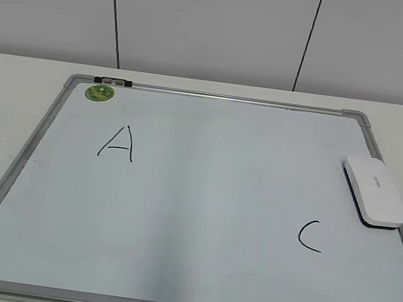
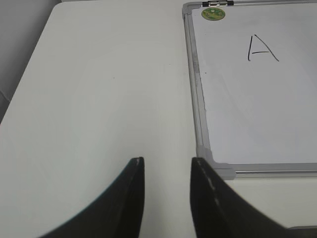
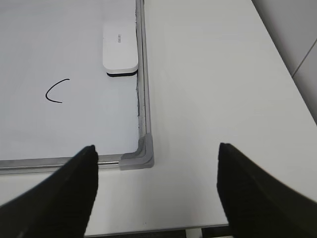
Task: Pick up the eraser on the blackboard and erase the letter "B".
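Note:
The eraser (image 1: 374, 192) is a white rounded block with a dark underside, lying flat at the right edge of the blackboard (image 1: 198, 226), a white board in a grey frame. It also shows in the right wrist view (image 3: 119, 48). No letter "B" shows on the board in any view; only a black "A" (image 1: 118, 143) and a black "C" (image 1: 310, 235) show. My left gripper (image 2: 167, 161) is partly closed and empty over the bare table, left of the board's near left corner. My right gripper (image 3: 157, 146) is wide open and empty over the table by the board's near right corner. Neither gripper shows in the exterior view.
A round green magnet (image 1: 99, 92) sits at the board's far left corner, beside a small black and white clip (image 1: 114, 80) on the frame. The board lies on a white table (image 1: 14, 95), with a grey panelled wall behind. The table's near edge runs just below my right gripper.

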Controlling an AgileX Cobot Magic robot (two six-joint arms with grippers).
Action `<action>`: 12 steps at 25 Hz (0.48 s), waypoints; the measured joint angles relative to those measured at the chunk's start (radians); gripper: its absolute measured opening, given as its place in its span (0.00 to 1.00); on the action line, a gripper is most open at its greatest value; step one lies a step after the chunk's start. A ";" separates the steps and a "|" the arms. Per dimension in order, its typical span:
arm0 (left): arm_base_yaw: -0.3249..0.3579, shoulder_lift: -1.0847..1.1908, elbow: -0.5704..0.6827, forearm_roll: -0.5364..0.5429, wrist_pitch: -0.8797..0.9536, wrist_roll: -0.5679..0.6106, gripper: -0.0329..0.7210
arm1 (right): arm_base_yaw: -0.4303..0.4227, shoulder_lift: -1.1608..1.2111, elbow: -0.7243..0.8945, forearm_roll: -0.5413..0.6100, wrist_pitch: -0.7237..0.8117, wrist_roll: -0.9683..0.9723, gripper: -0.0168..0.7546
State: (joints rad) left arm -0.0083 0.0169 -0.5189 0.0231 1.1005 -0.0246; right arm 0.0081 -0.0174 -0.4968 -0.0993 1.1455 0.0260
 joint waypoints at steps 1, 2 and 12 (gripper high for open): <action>0.000 0.000 0.000 0.000 0.000 0.000 0.36 | 0.000 0.000 0.000 0.000 0.000 0.000 0.74; 0.000 0.000 0.000 0.000 0.000 0.000 0.36 | 0.000 0.000 0.000 0.000 0.000 0.000 0.74; 0.000 0.000 0.000 0.000 0.000 0.000 0.36 | 0.000 0.000 0.000 0.000 0.000 0.000 0.74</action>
State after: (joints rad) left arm -0.0083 0.0169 -0.5189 0.0231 1.1005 -0.0246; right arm 0.0081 -0.0174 -0.4968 -0.0993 1.1455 0.0260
